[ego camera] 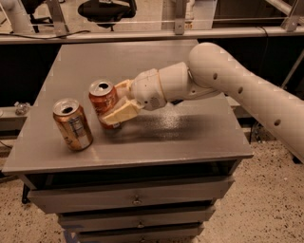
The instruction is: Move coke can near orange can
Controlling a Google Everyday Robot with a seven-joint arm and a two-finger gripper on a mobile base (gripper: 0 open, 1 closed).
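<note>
The coke can (104, 101) is a darker red-orange can with a silver top, standing upright at the left middle of the grey table (156, 142). My gripper (116, 104) reaches in from the right and is shut on the coke can, one cream finger across its front and one behind. The orange can (72, 124) is golden-orange with a silver top and a pale label panel. It stands upright a short way to the left and in front of the coke can, with a small gap between them.
The table sits on a cabinet of drawers (137, 199). My white arm (228, 80) crosses the table's right half. A rail and an office chair (107, 9) stand behind the table. Speckled floor lies to the right.
</note>
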